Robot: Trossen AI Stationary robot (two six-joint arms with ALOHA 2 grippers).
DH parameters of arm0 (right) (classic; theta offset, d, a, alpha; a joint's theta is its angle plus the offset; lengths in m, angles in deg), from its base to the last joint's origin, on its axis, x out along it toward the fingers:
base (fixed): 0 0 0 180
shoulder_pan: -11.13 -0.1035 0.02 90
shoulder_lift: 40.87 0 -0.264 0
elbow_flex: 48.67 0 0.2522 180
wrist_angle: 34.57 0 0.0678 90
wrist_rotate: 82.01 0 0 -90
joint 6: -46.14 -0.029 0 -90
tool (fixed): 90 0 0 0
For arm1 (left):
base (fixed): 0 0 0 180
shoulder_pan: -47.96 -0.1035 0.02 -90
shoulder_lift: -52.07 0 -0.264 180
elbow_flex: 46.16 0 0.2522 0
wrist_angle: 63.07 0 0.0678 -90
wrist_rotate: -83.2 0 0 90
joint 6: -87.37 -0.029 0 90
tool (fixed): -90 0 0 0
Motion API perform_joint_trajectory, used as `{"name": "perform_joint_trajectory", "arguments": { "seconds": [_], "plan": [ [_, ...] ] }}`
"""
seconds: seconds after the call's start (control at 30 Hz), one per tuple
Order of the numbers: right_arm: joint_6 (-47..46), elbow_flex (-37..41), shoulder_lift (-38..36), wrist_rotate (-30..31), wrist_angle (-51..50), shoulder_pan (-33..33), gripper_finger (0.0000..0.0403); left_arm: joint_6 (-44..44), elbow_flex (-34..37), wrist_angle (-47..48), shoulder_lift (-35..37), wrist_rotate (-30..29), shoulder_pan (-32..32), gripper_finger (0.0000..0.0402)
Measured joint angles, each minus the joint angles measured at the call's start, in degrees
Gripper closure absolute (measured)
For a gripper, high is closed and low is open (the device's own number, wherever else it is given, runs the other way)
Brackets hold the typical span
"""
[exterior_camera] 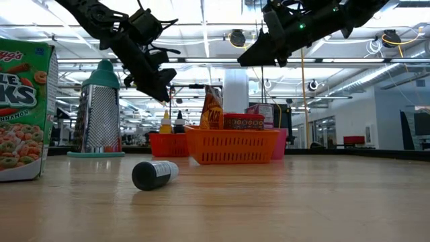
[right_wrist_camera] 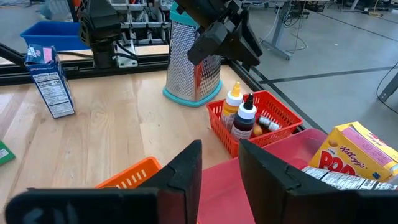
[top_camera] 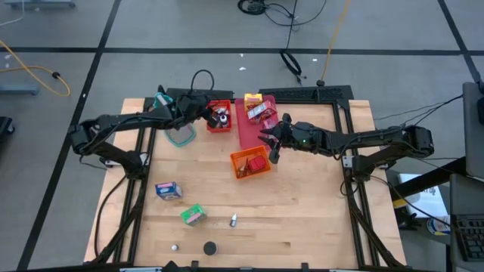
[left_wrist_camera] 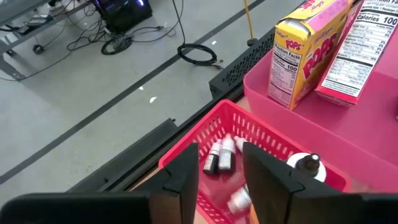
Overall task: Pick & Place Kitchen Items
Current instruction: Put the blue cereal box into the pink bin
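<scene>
Low view: wooden table (exterior_camera: 302,202), bright hall; both grippers seemingly part-open, empty

Three trays cluster at table's far centre: small tray (top_camera: 219,125) with tiny bottles (left_wrist_camera: 219,155) inside, left of long tray (top_camera: 247,132) carrying cereal boxes (top_camera: 258,108); mesh tray (top_camera: 250,163) just in front. Grater (top_camera: 180,134) left of small tray. Near edge: carton (top_camera: 168,190), packet (top_camera: 193,214), bottle (top_camera: 234,221), cap (top_camera: 209,248).
</scene>
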Motion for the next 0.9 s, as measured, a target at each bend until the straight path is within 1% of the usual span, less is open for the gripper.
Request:
{"name": "perform_joint_trajectory", "arguments": {
  "seconds": [0.13, 0.27, 0.4, 0.5, 0.63, 0.73, 0.9],
  "plan": [
    [-0.1, 0.0, 0.0, 0.0, 0.0, 0.0, 0.0307, 0.0, 0.0, 0.0, 0.0, 0.1, 0.0, 0.0264],
    [-0.7, 0.0, 0.0, -0.4, -0.3, -0.2, 0.0308, -0.2, 0.0, 0.2, 0.0, 3.2, 0.2, 0.0259],
    [-0.5, 0.0, 0.0, -5.4, -0.4, -1.2, 0.0307, -2.3, 0.0, 1.9, 1.4, 5.0, 1.7, 0.0263],
    [0.2, 0.0, 0.0, -7.5, -0.3, -2.4, 0.0308, -2.8, 0.0, 3.0, 4.0, 5.5, 4.0, 0.0265],
    [0.9, 0.0, 0.0, -7.4, -0.3, -3.8, 0.0308, -2.2, -0.1, 8.0, 9.6, 7.0, 8.6, 0.0264],
    [0.9, 0.0, 0.0, -7.4, -0.3, -4.4, 0.0309, 0.3, 0.0, 15.8, 14.3, 7.1, 12.5, 0.0264],
    [1.5, 0.0, 0.0, -7.4, -0.4, -4.8, 0.0308, 5.2, 0.0, 27.2, 21.1, 10.8, 20.3, 0.0265]
  ]
}}
